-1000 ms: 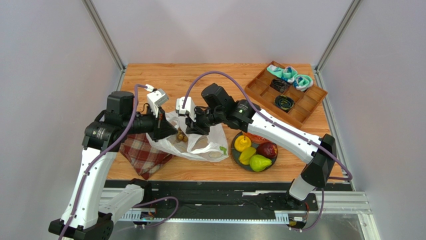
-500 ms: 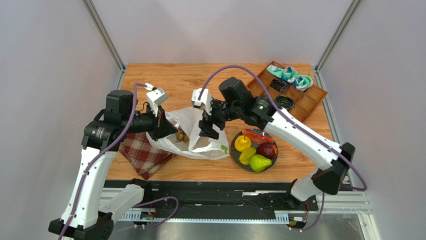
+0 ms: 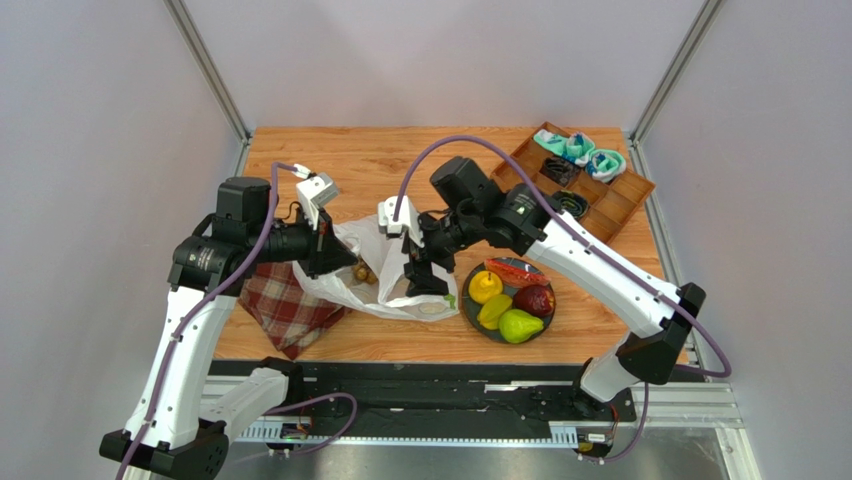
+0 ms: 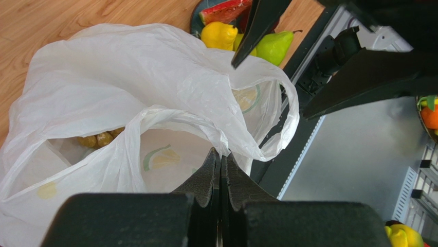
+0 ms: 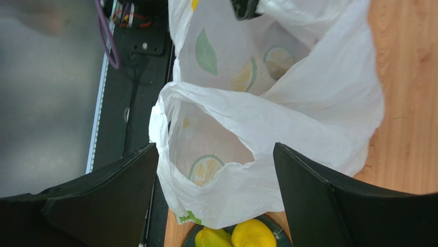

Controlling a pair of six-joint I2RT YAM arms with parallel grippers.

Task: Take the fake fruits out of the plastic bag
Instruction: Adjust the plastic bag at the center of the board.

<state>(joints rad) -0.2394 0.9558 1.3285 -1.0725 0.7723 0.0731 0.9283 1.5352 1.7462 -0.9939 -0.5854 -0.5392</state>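
Pinching: our left gripper (image 4: 220, 154), jaws pressed together on the plastic bag (image 4: 154, 77) rim.
Our right gripper (image 5: 216, 149): hovering over it, jaws spread.
Brown grape bunch (image 4: 96, 140): inside.

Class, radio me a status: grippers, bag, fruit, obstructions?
Left gripper shut on white translucent plastic bag. Right gripper open above bag. Brown grape bunch inside bag; other fruits on dark plate. Bag folds hide grapes from right wrist.

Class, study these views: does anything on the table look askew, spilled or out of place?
The red plaid cloth lies crooked by the table's near left edge, one corner reaching it. A brown grape bunch sits inside the plastic bag, while the other fruits lie on the plate. Nothing looks spilled or damaged.
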